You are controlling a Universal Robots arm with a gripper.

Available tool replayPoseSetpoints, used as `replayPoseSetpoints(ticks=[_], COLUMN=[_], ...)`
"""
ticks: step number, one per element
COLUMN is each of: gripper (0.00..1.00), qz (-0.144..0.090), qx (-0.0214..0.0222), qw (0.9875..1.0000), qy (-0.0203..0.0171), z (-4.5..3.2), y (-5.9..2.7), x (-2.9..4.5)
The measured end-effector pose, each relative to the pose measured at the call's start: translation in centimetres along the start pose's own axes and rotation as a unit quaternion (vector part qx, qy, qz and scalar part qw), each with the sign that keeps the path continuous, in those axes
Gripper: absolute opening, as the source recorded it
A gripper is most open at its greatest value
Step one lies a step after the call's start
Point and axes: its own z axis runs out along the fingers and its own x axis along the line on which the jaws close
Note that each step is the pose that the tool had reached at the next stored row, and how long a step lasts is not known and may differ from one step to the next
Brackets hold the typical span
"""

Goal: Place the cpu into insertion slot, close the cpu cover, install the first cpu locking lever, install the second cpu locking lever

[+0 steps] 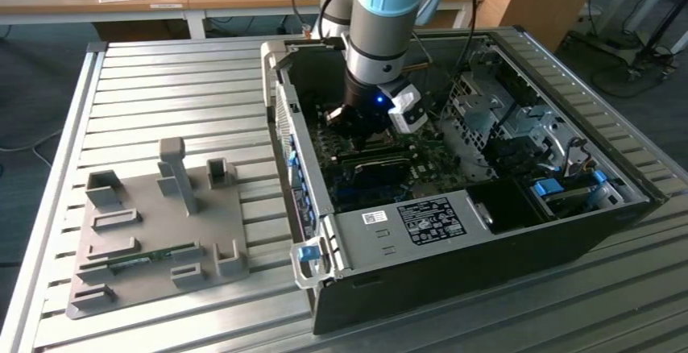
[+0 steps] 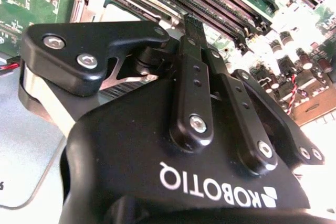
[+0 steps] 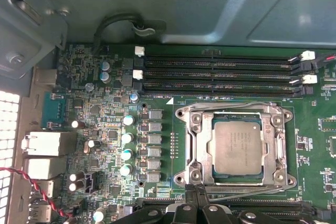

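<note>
Inside the open computer case (image 1: 473, 232), the gripper (image 3: 197, 190) hangs low over the motherboard (image 3: 105, 119), fingers (image 2: 190, 51) clenched together and empty, tips just beside the socket's near edge. The cpu (image 3: 236, 147) lies seated in the insertion slot (image 3: 195, 148), framed by the closed cpu cover (image 3: 274, 145). Pinched fingers likely serve as a narrow tool for working a locking lever.

White lettering upside down on the pincer (image 2: 191, 22) body, illegible printed label (image 1: 433, 220) on case panel (image 1: 360, 244)
</note>
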Motion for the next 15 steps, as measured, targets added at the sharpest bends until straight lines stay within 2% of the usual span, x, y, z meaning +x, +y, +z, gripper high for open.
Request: replayPoseSetpoints(ticks=[15], gripper=[0.11], qz=[0.000], qx=[0.0000], qw=[1.0000], qy=[0.0000], z=[0.56], y=[-0.07], x=[0.06])
